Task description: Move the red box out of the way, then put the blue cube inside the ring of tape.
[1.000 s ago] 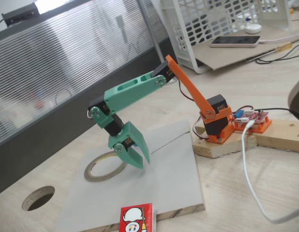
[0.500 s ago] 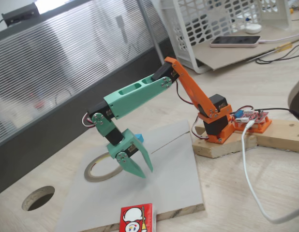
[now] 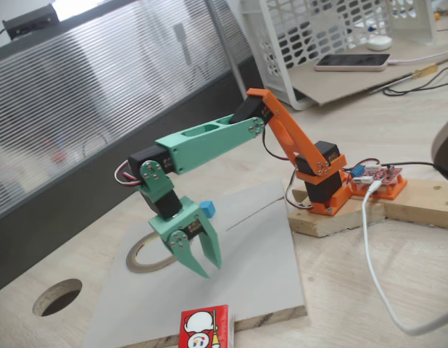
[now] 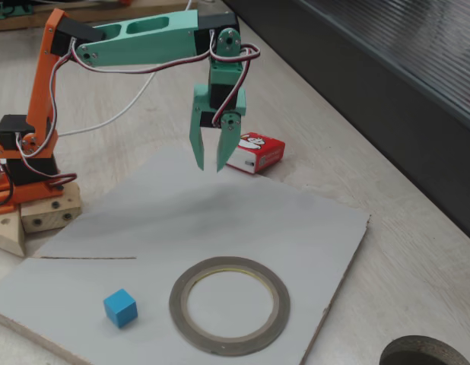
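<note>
Fixed views: both show the green claw (image 4: 208,169) hanging in the air over the grey board (image 4: 220,220), pointing down.
Claw state: fingers parted by a narrow gap, nothing between them.
Red box: lies flat on the table (image 4: 387,175) just off the board's edge in one fixed view (image 4: 255,153); in the other its top end pokes in at the bottom edge (image 3: 204,328). It is clear of the ring, but step one looks not yet done, judging by the claw moving towards it.
Blue cube: sits on the board (image 4: 120,307), just beside the ring of tape (image 4: 229,304) but outside it, not touching. In the other fixed view it peeks out behind the claw (image 3: 206,209).
Ring of tape: flat on the board, centre hollow, nothing inside.
Cube handling: probably light and rigid, with flat faces and sharp edges. Best hold is likely two opposite side faces, fingers coming straight down. It is small, so an off-centre pinch could twist it or flick it out. The claw needs to open wider than it stands now.
Drop risk: the ring is thin and low, and a cube let go from height may bounce over the band, so set it down low.
Box handling: thin carton, likely light, slides easily and crushes if squeezed hard.
Writing: red face carries a white cartoon figure (image 4: 250,141); some white marks beside it are too small to read. No brand legible anywhere.
Other: round hole cut in the table (image 3: 57,296) is near the board, not the target.
</note>
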`<state>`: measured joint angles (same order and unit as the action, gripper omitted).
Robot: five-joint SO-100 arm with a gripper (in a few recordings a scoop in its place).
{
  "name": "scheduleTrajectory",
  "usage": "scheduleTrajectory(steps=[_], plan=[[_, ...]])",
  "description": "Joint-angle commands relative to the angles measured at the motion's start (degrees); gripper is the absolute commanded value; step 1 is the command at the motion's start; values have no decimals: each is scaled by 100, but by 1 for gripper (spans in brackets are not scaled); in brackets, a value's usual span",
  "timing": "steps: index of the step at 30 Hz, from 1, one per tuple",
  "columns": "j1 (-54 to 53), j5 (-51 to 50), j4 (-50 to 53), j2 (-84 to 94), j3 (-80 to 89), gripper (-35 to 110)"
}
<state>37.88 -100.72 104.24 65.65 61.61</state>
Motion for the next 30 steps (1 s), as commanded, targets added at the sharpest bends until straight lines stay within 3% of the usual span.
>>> scheduleTrajectory(steps=[1,8,13,21,30], plan=[[246,-44,123,105,-141,16],[264,-9,105,97,-149,-1],[290,-35,-229,97,-158,0],[1591,-35,-2224,-105,-123,0],[1380,0,-2347,-483,-141,0]])
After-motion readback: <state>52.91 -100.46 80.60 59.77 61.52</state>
